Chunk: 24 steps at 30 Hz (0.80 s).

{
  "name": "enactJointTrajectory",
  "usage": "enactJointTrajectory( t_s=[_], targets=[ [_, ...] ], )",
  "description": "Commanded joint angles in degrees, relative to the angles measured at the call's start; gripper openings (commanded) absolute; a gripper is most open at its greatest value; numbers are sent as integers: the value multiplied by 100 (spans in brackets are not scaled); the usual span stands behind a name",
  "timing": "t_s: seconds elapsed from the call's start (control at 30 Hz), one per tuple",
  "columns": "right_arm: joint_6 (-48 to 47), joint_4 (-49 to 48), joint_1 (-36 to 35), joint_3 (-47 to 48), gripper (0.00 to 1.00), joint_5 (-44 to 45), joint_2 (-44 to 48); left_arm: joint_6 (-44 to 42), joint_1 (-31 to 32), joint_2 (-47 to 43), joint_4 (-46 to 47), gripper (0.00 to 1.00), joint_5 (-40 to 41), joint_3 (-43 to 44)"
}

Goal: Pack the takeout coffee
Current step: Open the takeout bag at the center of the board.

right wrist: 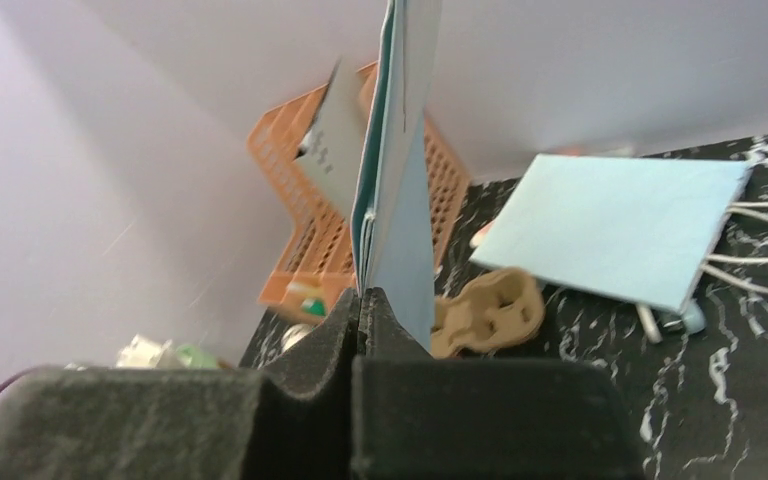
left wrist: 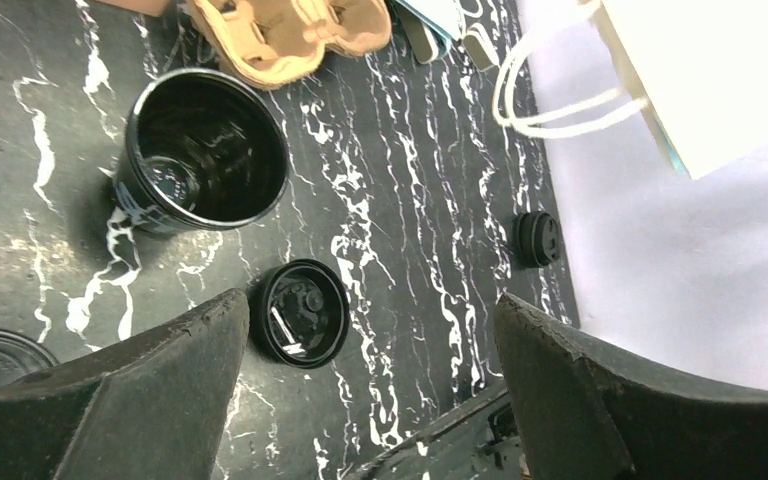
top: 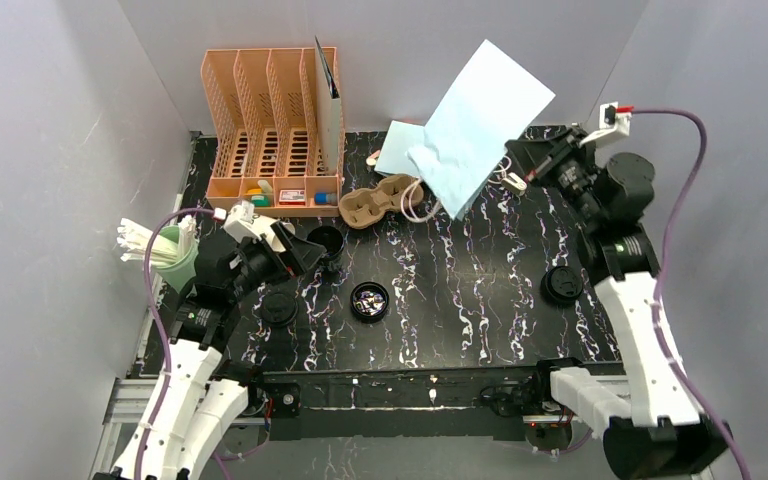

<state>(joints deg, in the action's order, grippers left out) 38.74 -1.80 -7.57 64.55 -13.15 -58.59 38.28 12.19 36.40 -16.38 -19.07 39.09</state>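
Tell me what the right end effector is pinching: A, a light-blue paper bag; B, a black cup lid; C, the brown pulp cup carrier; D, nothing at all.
A: the right end effector is shut on the edge of a light-blue paper bag, which stands up between its fingers.

One open dark cup (left wrist: pixel 205 150) is counted on the counter (top: pixel 460 300). Three round black lids are seen: one upturned lid (left wrist: pixel 300 312), one lid at the left (top: pixel 278 307) and one lid at the right (top: pixel 562 285). Whether a cup stands under this last one cannot be told. Two light-blue paper bags are counted, one raised bag (top: pixel 490 110) and one flat bag (right wrist: pixel 610 230). One pulp carrier (top: pixel 380 200) with two wells, one orange rack (top: pixel 272 130) with four upright slots, and one green holder (top: pixel 178 262) of white utensils are also counted.
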Motion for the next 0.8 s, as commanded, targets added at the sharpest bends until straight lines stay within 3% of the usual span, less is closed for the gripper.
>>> enactJointTrajectory(
  t_s=[0.0,0.13,0.23,0.4,0.53,0.77],
  targets=[
    [72,1436,-7,-121,1,-1054,719,542,50,-221,493,89,-587,-383],
    [264,2580,-7,-405,1,-1288,1149,668,90,-474,557,88,-624,-496],
    [364,2889,-8,-832,1,-1426,1351,737,156,-580,580,84,-602,-636],
    [273,3985,-7,-534,1,-107,1218,484,563,-432,580,77,-192,-723],
    [441,4743,-7,-51,1,614,725,266,1474,51,578,77,764,-602],
    [876,5313,-8,356,1,461,-42,-557,3741,1261,808,78,2529,269]
  ],
)
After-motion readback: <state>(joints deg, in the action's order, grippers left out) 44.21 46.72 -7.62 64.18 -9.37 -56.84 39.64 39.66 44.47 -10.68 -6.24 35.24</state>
